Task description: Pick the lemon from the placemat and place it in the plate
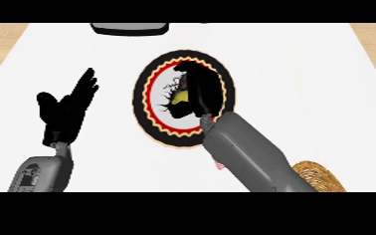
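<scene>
Fingers point(175, 111) of the right hand point(204, 92) are seemingly curling round the lemon point(180, 97) on the placemat point(163, 127) at the counter point(294, 69) centre, lifting and placing remaining.

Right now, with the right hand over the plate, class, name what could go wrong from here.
1. The right hand curls round the lemon and hides most of it. Whether the lemon touches the plate is unclear, so releasing now might let it roll off.
2. The right forearm crosses the plate's near rim, so withdrawing low could nudge the plate.
</scene>
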Robot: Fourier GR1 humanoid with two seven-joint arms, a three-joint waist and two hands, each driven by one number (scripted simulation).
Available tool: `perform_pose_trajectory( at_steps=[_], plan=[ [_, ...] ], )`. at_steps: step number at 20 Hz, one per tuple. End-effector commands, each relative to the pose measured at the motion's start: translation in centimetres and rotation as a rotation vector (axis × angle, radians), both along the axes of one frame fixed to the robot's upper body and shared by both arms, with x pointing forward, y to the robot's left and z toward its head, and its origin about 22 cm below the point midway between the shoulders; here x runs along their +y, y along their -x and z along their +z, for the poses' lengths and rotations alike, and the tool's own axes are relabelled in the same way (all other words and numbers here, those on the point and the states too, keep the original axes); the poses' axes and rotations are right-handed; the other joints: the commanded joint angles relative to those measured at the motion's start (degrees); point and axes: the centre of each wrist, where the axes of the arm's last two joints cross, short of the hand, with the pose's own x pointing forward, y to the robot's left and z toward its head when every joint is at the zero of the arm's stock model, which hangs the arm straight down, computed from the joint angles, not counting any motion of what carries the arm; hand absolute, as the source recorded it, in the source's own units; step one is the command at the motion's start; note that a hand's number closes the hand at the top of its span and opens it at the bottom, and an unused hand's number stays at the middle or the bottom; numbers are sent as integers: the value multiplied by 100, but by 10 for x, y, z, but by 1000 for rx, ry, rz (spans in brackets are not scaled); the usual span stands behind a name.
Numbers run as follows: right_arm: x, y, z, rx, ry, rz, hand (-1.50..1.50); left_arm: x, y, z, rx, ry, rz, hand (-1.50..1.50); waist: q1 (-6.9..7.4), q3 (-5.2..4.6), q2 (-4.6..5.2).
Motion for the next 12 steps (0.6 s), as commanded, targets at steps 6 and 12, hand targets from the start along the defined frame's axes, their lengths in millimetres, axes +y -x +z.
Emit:
perform_pose_trajectory(
  at_steps=[6, 12],
  plan=[
    [11, 18, 42, -313, -332, 197, -150, -2, -5, 3, -5, -4, 10, 0, -48, 8, -17],
    [4, 22, 77, -153, -601, 141, -150, 12, 5, -12, -2, -15, 20, 0, -91, 0, -22]
  ],
)
